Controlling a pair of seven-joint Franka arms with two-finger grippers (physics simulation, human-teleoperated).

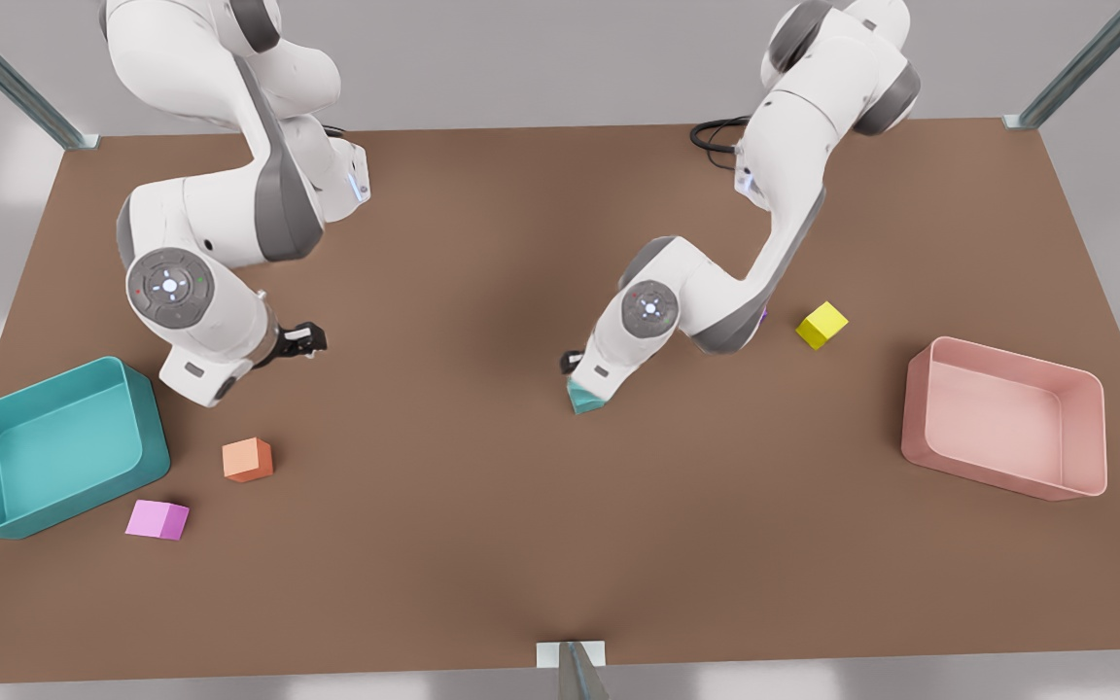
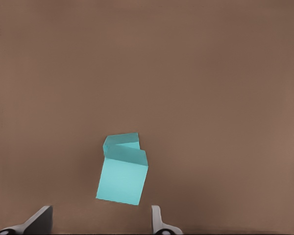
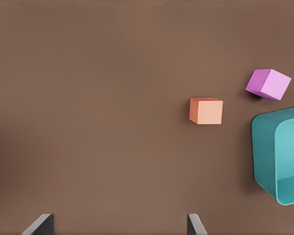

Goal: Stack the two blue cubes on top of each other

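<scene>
Two blue cubes stand stacked at mid-table. The upper blue cube (image 2: 122, 178) rests on the lower blue cube (image 2: 121, 140), turned and shifted a little so that one edge of the lower one peeks out. In the front view the stack (image 1: 584, 399) is partly hidden under the hand of the arm on that view's right. That arm carries my left gripper (image 2: 98, 223) (image 1: 581, 387), which hovers just above the stack, open, its fingers not touching the cubes. My right gripper (image 1: 302, 340) (image 3: 117, 225) waits open above bare table on the front view's left.
A teal bin (image 1: 54, 447) (image 3: 279, 156), an orange cube (image 1: 247, 459) (image 3: 206, 111) and a purple cube (image 1: 157, 519) (image 3: 268, 83) lie at the front view's left. A yellow cube (image 1: 822, 325) and a pink bin (image 1: 1004, 416) sit at its right.
</scene>
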